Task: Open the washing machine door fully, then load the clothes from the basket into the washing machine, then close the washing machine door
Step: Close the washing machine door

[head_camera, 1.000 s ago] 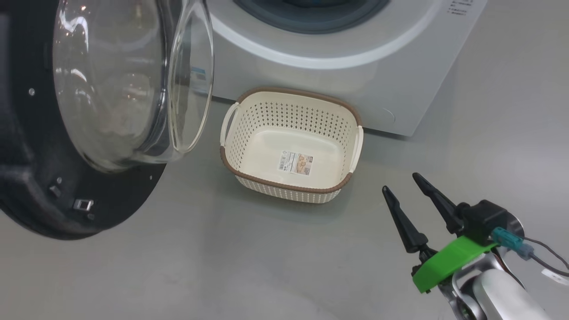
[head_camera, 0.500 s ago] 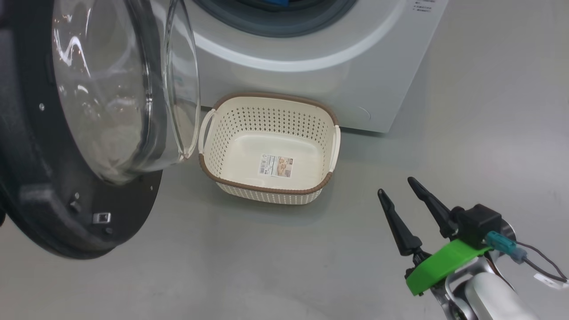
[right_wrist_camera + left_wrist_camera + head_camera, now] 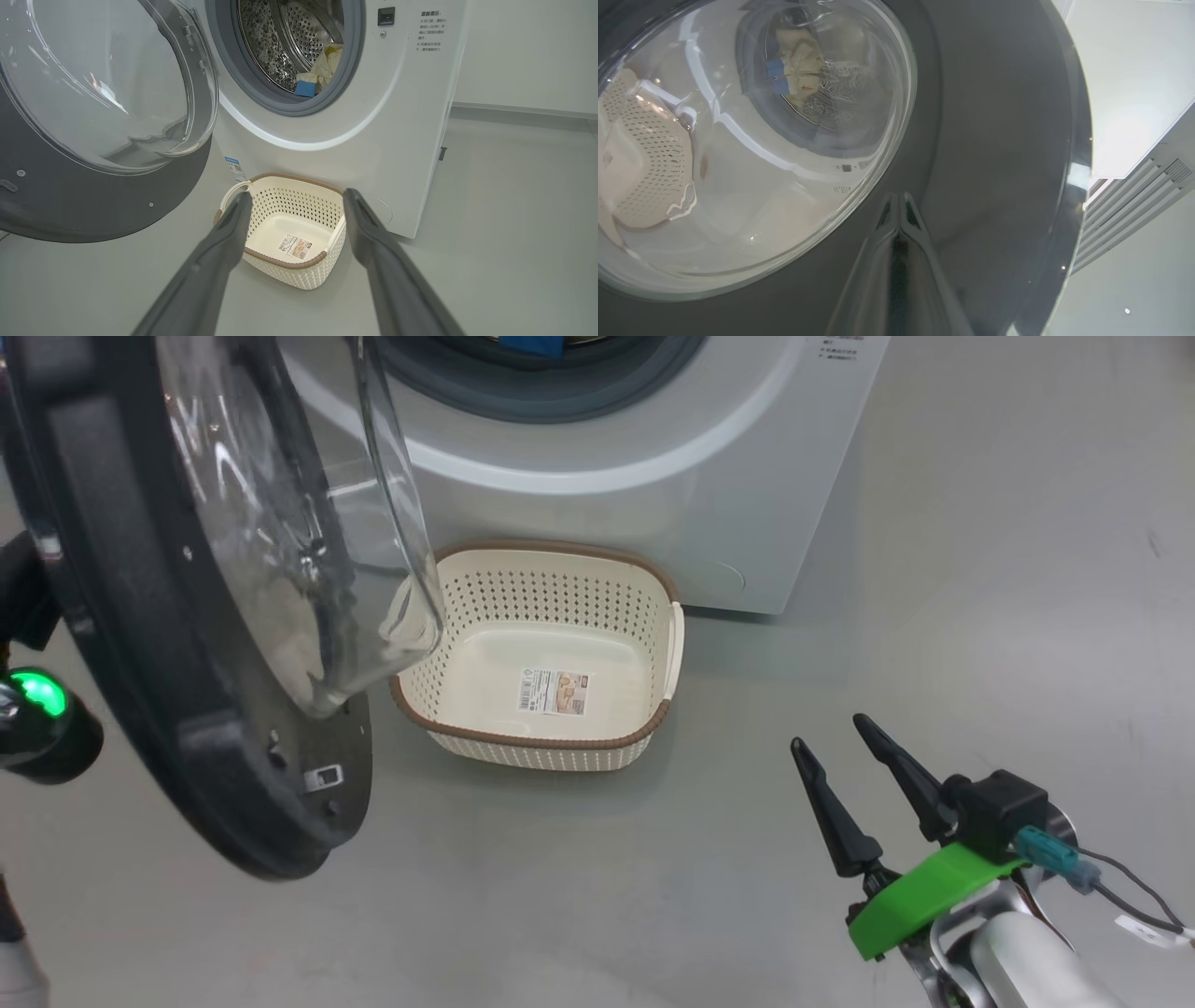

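Smooth grey floor [image 3: 653, 896] before a big white front-loading washing machine [image 3: 653, 476]. Its round black-ringed glass door [image 3: 140, 663] hangs open at 9 o'clock. A perforated cream plastic basket [image 3: 532, 743] sits empty at centre. Pale cream-yellow clothes [image 3: 327, 65] lie inside the machine. Left gripper [image 3: 896, 210], fingers pressed together, touches the door's ring; right gripper [image 3: 829, 733], at 4 o'clock, spread wide, holds nothing.

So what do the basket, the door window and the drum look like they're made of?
Basket: moulded plastic by the look, matte cream with neat rows of holes and a brown rim.
Door window: clear and glossy, likely glass, since it throws bright reflections and things show through it.
Drum: bare shiny metal, probably steel, perforated and glinting.
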{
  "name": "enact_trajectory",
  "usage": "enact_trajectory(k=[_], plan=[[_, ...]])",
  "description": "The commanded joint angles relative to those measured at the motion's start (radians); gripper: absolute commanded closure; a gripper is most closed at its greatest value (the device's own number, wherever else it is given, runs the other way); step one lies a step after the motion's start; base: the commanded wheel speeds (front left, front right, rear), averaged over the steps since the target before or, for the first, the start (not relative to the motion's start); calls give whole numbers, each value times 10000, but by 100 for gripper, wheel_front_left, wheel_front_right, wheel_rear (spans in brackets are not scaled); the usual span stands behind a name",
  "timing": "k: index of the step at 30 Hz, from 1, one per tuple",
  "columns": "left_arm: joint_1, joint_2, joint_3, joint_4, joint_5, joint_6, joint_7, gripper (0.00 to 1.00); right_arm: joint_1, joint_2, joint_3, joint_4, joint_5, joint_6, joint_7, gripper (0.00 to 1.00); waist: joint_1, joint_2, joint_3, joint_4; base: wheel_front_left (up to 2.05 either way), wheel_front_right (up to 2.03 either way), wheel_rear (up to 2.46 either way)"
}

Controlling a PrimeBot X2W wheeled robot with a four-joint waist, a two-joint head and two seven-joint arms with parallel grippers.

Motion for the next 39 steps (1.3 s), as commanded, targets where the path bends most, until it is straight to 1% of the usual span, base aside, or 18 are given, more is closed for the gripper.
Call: enact_trajectory(k=[1,7,12,18,25,26,34,36,39], plan=[[-528,220,29,-385,22,-176,34,100,-264,31,155,-239,77,-27,-132,0,0,0,1,-31,0,0,0],[-733,-393,-115,-295,-47,-579,-264,100,-318,59,183,-188,108,-27,-152,0,0,0,14,-192,0,0,0],[-952,-865,-229,-24,-30,-1060,-641,100,-363,56,171,-161,131,-27,-162,0,0,0,3,-446,0,0,0],[-1108,-1116,-419,349,78,-1447,-961,100,-353,84,103,-153,156,-27,-167,0,0,0,13,-761,0,0,0],[-1416,-1378,-593,834,-45,-2033,-1543,100,-292,99,-53,-222,144,-27,-168,0,0,0,138,-1097,0,0,0],[-1416,-1378,-593,834,-45,-2033,-1543,100,-292,99,-53,-222,144,-27,-168,0,0,0,138,-1097,0,0,0],[-1561,-1464,-748,1317,216,-2510,-2437,100,-246,143,-57,-257,138,-27,-169,0,0,0,155,-1521,0,0,0],[-1627,-1482,-802,1465,293,-2612,-2810,100,-235,164,-33,-263,147,-27,-169,0,0,0,147,-1652,0,0,0],[-1676,-1496,-859,1593,296,-2670,-3150,100,-242,182,-11,-264,140,-27,-169,0,0,0,145,-1789,0,0,0]])
